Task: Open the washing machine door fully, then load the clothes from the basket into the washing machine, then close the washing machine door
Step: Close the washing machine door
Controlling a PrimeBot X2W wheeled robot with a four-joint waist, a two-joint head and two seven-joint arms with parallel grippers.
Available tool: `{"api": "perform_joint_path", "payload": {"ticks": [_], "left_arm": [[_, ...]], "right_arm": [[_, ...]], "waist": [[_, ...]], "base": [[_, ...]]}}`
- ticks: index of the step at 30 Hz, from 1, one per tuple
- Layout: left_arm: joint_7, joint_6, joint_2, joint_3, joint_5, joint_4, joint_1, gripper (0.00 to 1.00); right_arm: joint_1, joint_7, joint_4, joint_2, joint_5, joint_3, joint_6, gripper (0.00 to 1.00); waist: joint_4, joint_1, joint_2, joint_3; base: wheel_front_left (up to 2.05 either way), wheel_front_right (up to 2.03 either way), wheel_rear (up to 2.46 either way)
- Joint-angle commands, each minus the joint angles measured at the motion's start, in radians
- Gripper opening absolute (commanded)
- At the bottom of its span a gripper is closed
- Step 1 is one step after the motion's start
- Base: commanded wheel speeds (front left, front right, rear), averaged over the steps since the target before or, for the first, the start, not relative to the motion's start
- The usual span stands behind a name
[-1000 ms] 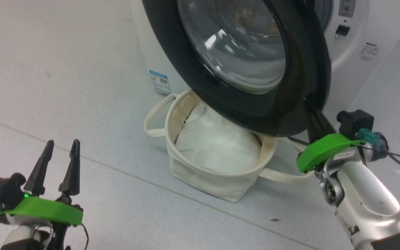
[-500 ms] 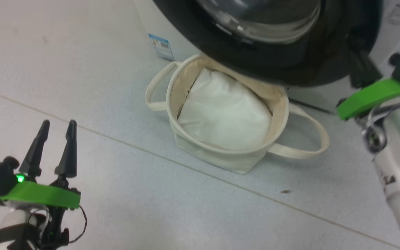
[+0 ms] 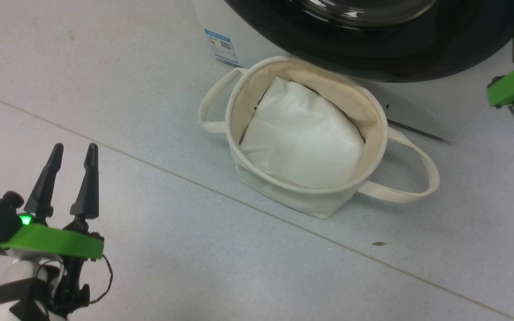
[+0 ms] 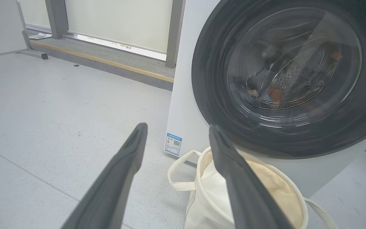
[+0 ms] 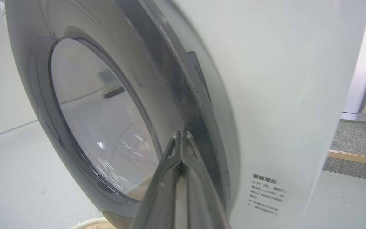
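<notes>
Left gripper [image 3: 75,147] hangs wide open over the floor with nothing in it, well left of the basket [image 3: 239,111]. The basket sits right under the door [image 3: 373,62] with a white cloth [image 3: 301,142] inside. Right gripper [image 5: 182,133] is pinched shut and empty, tips at the gap between door and machine [image 5: 281,95].

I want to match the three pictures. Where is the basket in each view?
Head view: basket in the centre, below the washing machine door.
Left wrist view: basket at the bottom, right of centre.
Right wrist view: basket rim at the bottom edge, left of centre.
Shared landmark: that door, above it.
</notes>
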State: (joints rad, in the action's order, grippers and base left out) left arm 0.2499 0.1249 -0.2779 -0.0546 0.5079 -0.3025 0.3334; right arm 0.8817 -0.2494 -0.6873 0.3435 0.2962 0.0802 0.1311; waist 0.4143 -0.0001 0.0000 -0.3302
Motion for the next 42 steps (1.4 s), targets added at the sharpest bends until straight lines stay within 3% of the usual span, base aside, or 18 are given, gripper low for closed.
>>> {"api": "perform_joint_path", "payload": {"ticks": [1, 8, 20, 21, 22, 23, 33, 42], "left_arm": [[0.012, 0.006, -0.041, 0.035, 0.004, 0.019, 0.023, 1.00], [0.012, 0.006, -0.059, 0.040, 0.004, 0.019, 0.019, 1.00], [0.012, 0.006, -0.049, 0.051, 0.014, 0.024, 0.020, 1.00], [0.012, 0.006, -0.047, 0.052, 0.013, 0.024, 0.019, 1.00], [0.012, 0.006, -0.046, 0.052, 0.012, 0.024, 0.018, 1.00], [0.012, 0.006, -0.046, 0.052, 0.011, 0.025, 0.017, 1.00], [0.012, 0.006, -0.065, 0.037, 0.047, 0.021, -0.012, 1.00], [0.012, 0.006, -0.096, 0.024, 0.121, 0.043, -0.099, 1.00]], "right_arm": [[0.036, -0.012, 0.013, 0.020, -0.012, -0.009, 0.000, 0.00], [0.058, -0.012, -0.024, 0.042, -0.031, -0.028, 0.000, 0.00], [0.048, -0.012, 0.009, 0.021, -0.011, 0.001, 0.000, 0.00], [0.032, -0.012, 0.023, 0.016, -0.008, 0.008, 0.000, 0.17], [0.014, -0.012, 0.038, 0.011, -0.006, 0.014, 0.000, 0.88], [-0.005, -0.012, 0.057, 0.003, -0.001, 0.019, 0.000, 1.00], [-0.247, -0.012, 0.286, -0.076, 0.041, 0.100, 0.000, 1.00], [-0.468, -0.012, 0.396, -0.106, 0.065, 0.143, 0.000, 1.00]], "waist": [[0.009, 0.0001, 0.0000, 0.012], [0.026, 0.0001, 0.0000, 0.017], [0.010, 0.0001, 0.0000, 0.011], [0.003, 0.0001, 0.0000, 0.018], [-0.005, 0.0001, 0.0000, 0.026], [-0.014, 0.0001, 0.0000, 0.035], [-0.175, 0.0001, 0.0000, 0.158], [-0.339, 0.0001, 0.0000, 0.279]], "base": [[0.00, 0.00, 0.00], [0.00, 0.00, 0.00], [0.00, 0.00, 0.00], [0.00, 0.00, 0.00], [0.00, 0.00, 0.00], [0.00, 0.00, 0.00], [0.00, 0.00, 0.00], [0.00, 0.00, 0.00]]}}
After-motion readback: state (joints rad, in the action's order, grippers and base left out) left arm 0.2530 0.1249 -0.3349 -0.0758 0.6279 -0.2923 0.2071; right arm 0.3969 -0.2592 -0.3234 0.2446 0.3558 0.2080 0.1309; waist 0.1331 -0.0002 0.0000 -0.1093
